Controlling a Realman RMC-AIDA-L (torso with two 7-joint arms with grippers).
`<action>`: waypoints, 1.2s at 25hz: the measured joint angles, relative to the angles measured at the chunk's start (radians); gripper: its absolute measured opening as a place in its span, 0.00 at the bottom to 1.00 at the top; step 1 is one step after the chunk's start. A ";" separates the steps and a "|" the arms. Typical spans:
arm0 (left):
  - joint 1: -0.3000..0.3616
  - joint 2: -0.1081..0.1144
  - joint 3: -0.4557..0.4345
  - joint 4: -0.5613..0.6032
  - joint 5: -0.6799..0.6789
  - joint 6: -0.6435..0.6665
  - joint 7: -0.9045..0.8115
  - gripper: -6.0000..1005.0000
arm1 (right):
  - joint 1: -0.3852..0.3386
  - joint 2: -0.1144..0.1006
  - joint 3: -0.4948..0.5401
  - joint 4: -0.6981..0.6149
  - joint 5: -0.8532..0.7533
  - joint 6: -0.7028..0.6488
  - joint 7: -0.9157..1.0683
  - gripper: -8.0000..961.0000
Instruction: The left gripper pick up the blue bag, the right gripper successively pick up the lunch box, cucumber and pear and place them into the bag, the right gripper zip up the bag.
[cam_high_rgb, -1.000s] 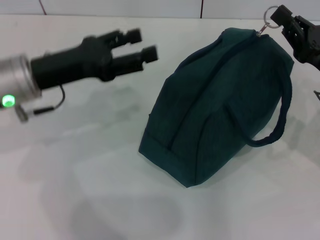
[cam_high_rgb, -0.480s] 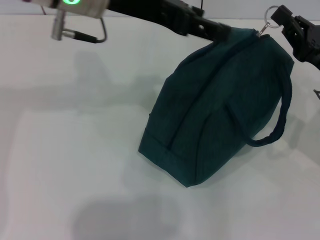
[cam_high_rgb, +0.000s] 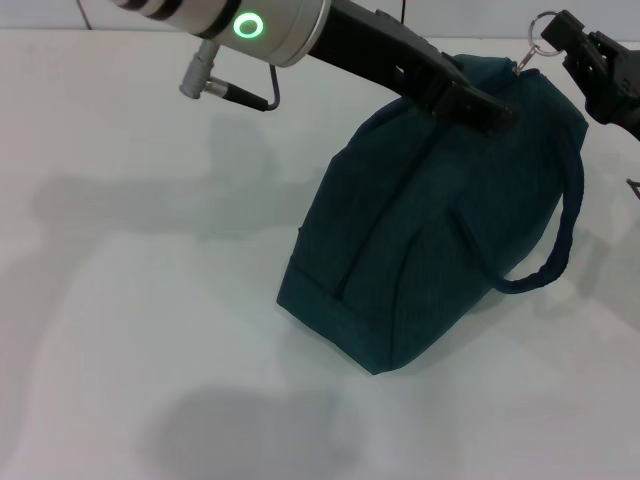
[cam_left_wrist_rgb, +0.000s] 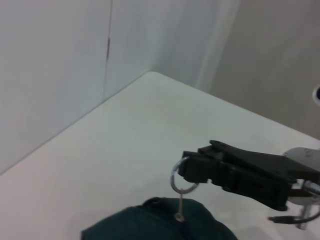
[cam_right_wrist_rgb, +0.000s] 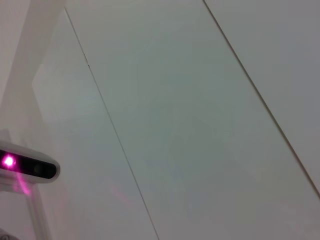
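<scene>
I have the blue bag (cam_high_rgb: 440, 210) sitting right of centre on the white table (cam_high_rgb: 150, 330), leaning so its top points toward one o'clock, with one looped handle (cam_high_rgb: 555, 240) hanging off its three-o'clock side. The zipper looks run all the way to the far end, so I judge the bag closed with the lunch box, cucumber and pear inside; none of them is visible.

At the bag's one-o'clock tip the silver ring zipper pull (cam_high_rgb: 541, 24) stands up, and the right gripper (cam_high_rgb: 560, 35) has its jaws pinched onto that ring. The left wrist view confirms it, showing the ring (cam_left_wrist_rgb: 182, 176) caught in the black fingertips.

The left gripper (cam_high_rgb: 490, 108) reaches in from eleven o'clock and is still moving over the top of the bag near the zipper line. I cannot tell whether its jaws are apart or clamped on fabric.

The risks as I see them:
- If the right arm pulls further on a zipper already at its stop, it could drag or tip the bag.
- If the left claw pushes down, the soft bag may fold or slide toward five o'clock.
- A retreat with the ring snagged could lift the bag.
</scene>
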 joint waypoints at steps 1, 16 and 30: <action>0.000 0.000 0.010 0.000 0.010 -0.014 0.000 0.78 | 0.000 0.000 0.000 0.000 0.000 0.000 0.000 0.04; 0.011 -0.002 0.058 -0.021 0.061 -0.048 -0.002 0.77 | 0.000 0.000 -0.003 0.000 0.000 0.000 0.003 0.04; 0.060 0.000 0.066 -0.014 -0.004 -0.079 0.092 0.52 | -0.003 0.000 -0.003 0.000 0.000 0.006 0.009 0.04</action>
